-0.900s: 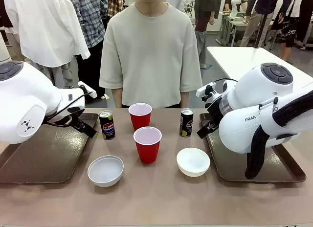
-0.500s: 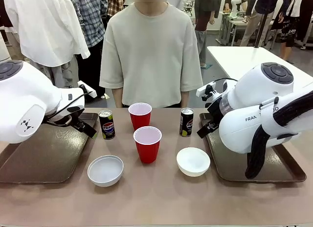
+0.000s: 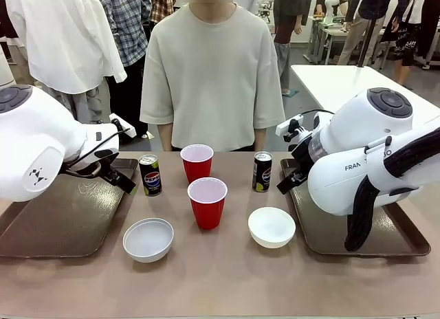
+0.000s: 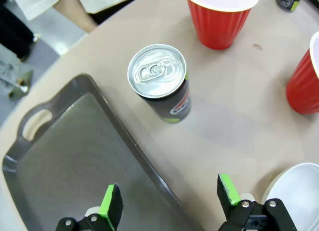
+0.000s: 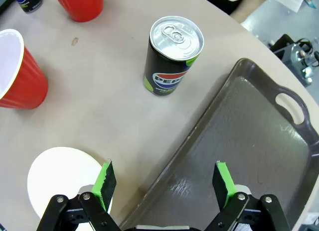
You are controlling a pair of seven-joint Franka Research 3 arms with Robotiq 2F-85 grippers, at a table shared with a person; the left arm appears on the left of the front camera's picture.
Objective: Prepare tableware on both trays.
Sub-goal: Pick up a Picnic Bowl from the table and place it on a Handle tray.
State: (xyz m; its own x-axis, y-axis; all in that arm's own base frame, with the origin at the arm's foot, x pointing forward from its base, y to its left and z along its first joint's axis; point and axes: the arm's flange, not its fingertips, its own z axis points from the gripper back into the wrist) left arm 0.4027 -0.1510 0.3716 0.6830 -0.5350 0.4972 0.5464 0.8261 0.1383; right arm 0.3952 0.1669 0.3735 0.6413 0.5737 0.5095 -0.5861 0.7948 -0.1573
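Note:
Two red cups point(image 3: 197, 162) point(image 3: 207, 203) stand mid-table, with a white bowl point(image 3: 148, 239) front left and another bowl point(image 3: 271, 227) front right. A Pepsi can point(image 3: 150, 174) stands beside the left tray point(image 3: 62, 216), and a second can point(image 3: 262, 172) beside the right tray point(image 3: 385, 240). My left gripper point(image 4: 169, 201) hangs open over the left tray's rim point(image 4: 75, 156), short of its can point(image 4: 162, 86). My right gripper point(image 5: 164, 183) is open over the right tray's edge point(image 5: 244, 141), short of its can point(image 5: 172, 54), with the bowl point(image 5: 65, 181) close by.
A person in a pale T-shirt point(image 3: 212, 71) stands at the table's far edge, hands out of sight. Both trays are bare. Bare tabletop point(image 3: 220, 284) runs along the near edge in front of the bowls.

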